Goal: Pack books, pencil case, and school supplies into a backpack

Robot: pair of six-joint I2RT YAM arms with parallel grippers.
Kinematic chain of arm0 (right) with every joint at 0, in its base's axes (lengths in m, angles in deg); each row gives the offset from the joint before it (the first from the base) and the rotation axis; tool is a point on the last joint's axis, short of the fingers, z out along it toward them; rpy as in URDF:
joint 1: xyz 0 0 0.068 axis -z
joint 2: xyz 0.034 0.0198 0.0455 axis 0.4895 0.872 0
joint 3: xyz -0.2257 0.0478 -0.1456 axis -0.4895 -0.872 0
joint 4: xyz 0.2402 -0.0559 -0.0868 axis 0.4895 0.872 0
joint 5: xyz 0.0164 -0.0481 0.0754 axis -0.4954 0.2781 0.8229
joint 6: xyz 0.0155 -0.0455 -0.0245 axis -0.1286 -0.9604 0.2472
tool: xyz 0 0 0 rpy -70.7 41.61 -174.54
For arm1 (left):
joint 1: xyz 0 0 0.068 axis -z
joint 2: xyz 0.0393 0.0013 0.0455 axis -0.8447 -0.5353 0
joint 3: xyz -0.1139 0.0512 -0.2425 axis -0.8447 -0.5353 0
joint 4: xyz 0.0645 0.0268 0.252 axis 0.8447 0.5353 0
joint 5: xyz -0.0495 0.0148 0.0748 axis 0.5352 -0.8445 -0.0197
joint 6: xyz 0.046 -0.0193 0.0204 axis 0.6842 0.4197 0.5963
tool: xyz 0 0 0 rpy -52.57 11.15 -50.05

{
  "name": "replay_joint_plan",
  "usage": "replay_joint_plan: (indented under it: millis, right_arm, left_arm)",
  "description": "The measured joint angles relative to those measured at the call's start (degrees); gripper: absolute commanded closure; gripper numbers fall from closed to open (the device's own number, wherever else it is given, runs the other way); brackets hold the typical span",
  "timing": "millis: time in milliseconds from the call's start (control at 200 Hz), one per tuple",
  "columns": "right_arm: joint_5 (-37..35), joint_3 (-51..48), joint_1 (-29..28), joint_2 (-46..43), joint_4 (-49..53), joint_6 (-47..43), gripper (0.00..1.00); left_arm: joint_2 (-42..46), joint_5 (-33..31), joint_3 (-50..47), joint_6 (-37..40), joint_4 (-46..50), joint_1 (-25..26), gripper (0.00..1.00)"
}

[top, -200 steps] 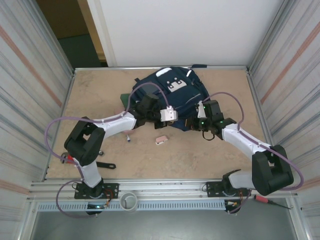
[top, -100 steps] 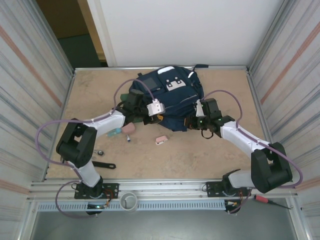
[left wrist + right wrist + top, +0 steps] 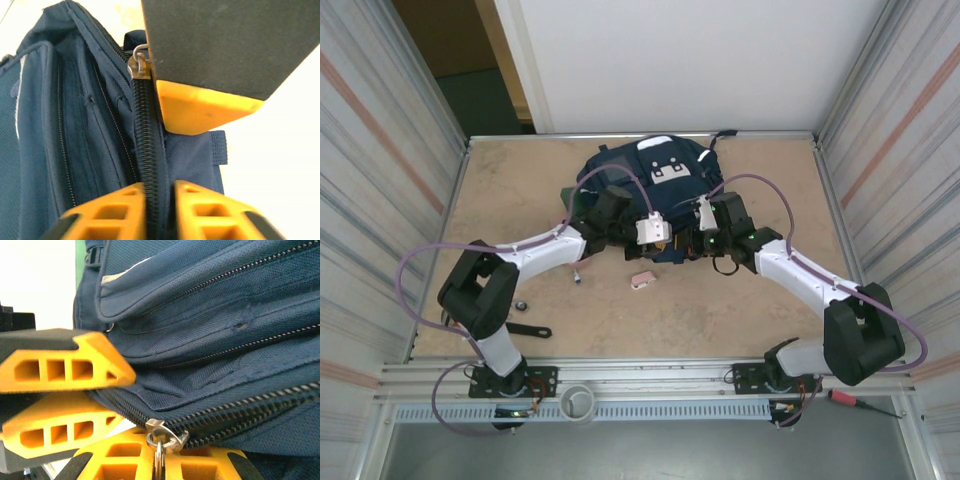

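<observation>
The navy backpack (image 3: 655, 185) lies at the back of the table, white patches up. My left gripper (image 3: 159, 202) is shut on its zip edge, with the black zip track (image 3: 147, 135) pinched between the orange fingers. Right beside it, my right gripper (image 3: 159, 467) is shut on the metal zip pull (image 3: 162, 437) at the backpack's front edge. The two grippers meet there in the top view, left gripper (image 3: 672, 247) and right gripper (image 3: 693, 243). A dark green book (image 3: 568, 203) pokes out under the backpack's left side. A small pink item (image 3: 642, 280) lies on the table in front.
A small white marker-like piece (image 3: 577, 277) lies beside the left forearm. A black spanner (image 3: 528, 330) and a small dark round part (image 3: 520, 303) sit near the left arm's base. Striped curtains close in both sides of the table (image 3: 740, 320).
The left gripper swung from the backpack's left side to its front edge, opened on the way, and has closed on the zip edge. The right gripper drew the pull leftwards.
</observation>
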Motion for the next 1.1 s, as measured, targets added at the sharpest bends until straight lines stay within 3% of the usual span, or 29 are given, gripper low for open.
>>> replay_joint_plan:
  millis: [110, 306, 346, 446, 511, 596, 736, 837, 992, 1097]
  right_arm:
    - [2.05, -0.33, 3.23, 0.07, 0.28, -0.57, 1.0]
    - [5.29, -3.37, 10.91, 0.79, -0.81, -1.62, 1.0]
    - [5.99, -3.74, 10.45, 0.94, -1.49, -1.6, 1.0]
    - [5.03, -3.78, 8.66, 1.09, -2.08, -1.55, 1.0]
    - [4.24, -3.76, 7.5, 1.51, -2.03, -1.49, 1.0]
    - [3.98, -3.5, 6.16, 1.9, -2.03, -1.36, 1.0]
    - [4.07, -1.95, 3.5, 1.95, -2.23, -0.35, 1.0]
    - [4.26, -1.03, 1.7, 1.92, -2.75, 0.31, 1.0]
    - [4.2, -0.9, 1.22, 1.66, -2.29, 0.42, 1.0]
    - [4.96, -0.92, 3.04, 1.6, -0.96, -0.13, 1.0]
  left_arm:
    - [0.04, 2.32, -0.04, -0.17, -0.68, -1.66, 0.97]
    - [0.59, 7.15, -2.97, -2.21, -3.76, -6.43, 0.96]
    - [0.59, 7.78, -3.41, -2.62, -3.87, -7.06, 0.91]
    - [0.74, 8.26, -3.48, -3.76, -3.39, -8.07, 0.65]
    - [1.29, 7.91, -3.48, -4.42, -3.15, -8.37, 0.54]
    - [2.32, 6.49, -3.48, -4.94, -2.97, -7.48, 0.48]
    - [2.75, 4.02, -2.91, -4.2, -2.23, -3.04, 0.46]
    - [1.44, 2.75, -0.79, -3.54, -0.48, -0.26, 0.51]
    - [-0.11, 1.33, 1.44, -2.12, 0.61, 0.44, 0.88]
    - [-0.11, 2.16, 1.46, -1.55, 0.44, -0.79, 0.96]
